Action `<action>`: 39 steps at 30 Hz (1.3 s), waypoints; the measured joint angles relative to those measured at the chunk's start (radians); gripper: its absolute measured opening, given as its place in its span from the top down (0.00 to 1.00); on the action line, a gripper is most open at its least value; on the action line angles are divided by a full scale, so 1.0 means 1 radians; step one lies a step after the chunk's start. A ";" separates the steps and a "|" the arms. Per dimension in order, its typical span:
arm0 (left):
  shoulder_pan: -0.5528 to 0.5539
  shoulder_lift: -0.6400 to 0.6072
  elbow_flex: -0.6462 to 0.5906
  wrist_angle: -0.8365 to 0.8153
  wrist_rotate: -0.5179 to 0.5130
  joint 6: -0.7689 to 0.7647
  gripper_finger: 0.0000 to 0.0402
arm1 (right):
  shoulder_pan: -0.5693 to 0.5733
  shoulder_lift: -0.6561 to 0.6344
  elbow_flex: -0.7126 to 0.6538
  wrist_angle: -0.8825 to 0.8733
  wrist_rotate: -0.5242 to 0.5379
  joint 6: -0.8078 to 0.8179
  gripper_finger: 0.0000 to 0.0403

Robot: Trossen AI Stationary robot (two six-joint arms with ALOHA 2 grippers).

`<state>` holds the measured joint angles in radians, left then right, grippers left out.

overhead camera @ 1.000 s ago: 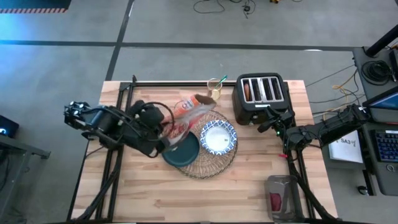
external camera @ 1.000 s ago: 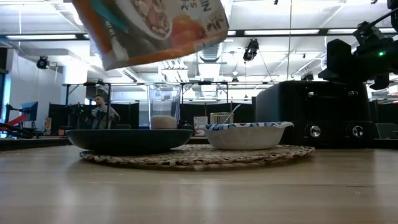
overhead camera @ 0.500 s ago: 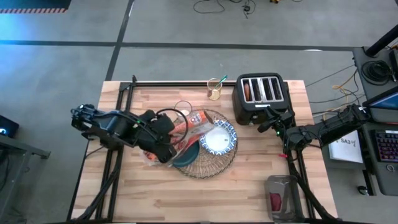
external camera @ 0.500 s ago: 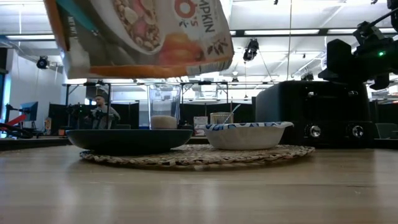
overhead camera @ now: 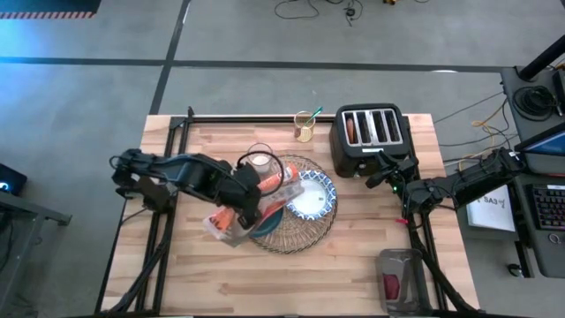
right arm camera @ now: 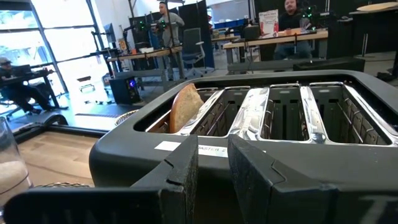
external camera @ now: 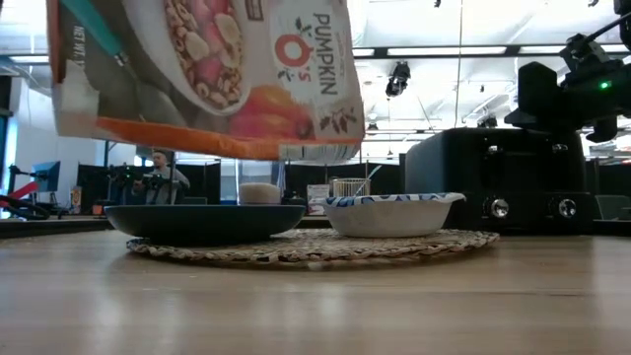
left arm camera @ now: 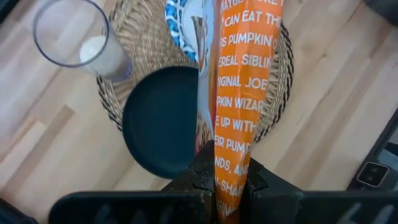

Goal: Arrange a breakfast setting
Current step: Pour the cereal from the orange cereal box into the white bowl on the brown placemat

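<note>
My left gripper (overhead camera: 247, 203) is shut on an orange cereal bag (overhead camera: 265, 185), held over the dark teal plate (overhead camera: 269, 221). The plate and the blue-and-white bowl (overhead camera: 311, 196) rest on the round woven placemat (overhead camera: 300, 237). A clear glass (overhead camera: 259, 161) with something white in its bottom stands at the mat's far left edge. In the left wrist view the bag (left arm camera: 242, 74) runs forward over the plate (left arm camera: 158, 121), with the glass (left arm camera: 78, 37) beside it. My right gripper (right arm camera: 212, 168) is open by a narrow gap and hovers in front of the black toaster (overhead camera: 369, 137). My left gripper pinches the bag between its two fingers, one on each broad face, at the orange side panel (left arm camera: 227, 171). The fingers slant down from the table's left. The bag is lifted clear and hangs tilted above the plate (external camera: 202, 222), with its printed face (external camera: 207, 79) toward the near edge.
The toaster (external camera: 513, 182) holds a slice of bread (right arm camera: 185, 106) in one slot. A small cup (overhead camera: 305, 131) with a thin handle sticking out stands at the far edge. A clear container (overhead camera: 399, 278) sits at the near right corner. People sit in the room behind.
My left gripper has gone toward the table's right with the bag. The bag has swung round from pointing at the far edge to lying over the plate. In the low view it has come lower and turned its printed face more upright.
</note>
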<state>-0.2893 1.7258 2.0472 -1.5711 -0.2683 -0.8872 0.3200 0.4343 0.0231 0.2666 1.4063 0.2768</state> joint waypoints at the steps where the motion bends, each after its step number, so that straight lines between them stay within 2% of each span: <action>1: 0.007 0.006 0.000 0.000 0.015 -0.001 1.00 | 0.000 0.000 0.000 0.000 0.000 0.000 0.80; 11: 0.047 0.069 0.054 0.000 0.119 -0.012 1.00 | 0.000 0.000 0.000 0.000 0.000 0.000 0.80; 18: 0.086 0.131 0.189 0.000 0.205 -0.066 1.00 | 0.000 0.000 0.000 0.000 0.000 0.000 0.80; 24: 0.130 0.191 0.291 0.001 0.312 -0.174 1.00 | 0.000 0.000 0.000 0.000 0.000 0.000 0.80; 28: 0.164 0.218 0.302 0.000 0.387 -0.248 1.00 | 0.000 0.000 0.000 0.000 0.000 0.000 0.80; 32: 0.195 0.219 0.294 -0.001 0.419 -0.312 1.00 | 0.000 0.000 0.000 0.000 0.000 0.000 0.80; 39: 0.268 0.219 0.282 -0.001 0.512 -0.362 1.00 | 0.000 0.000 0.000 0.000 0.000 0.000 0.80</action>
<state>-0.0211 1.9446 2.3295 -1.5724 0.2438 -1.2488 0.3202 0.4347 0.0231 0.2665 1.4063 0.2768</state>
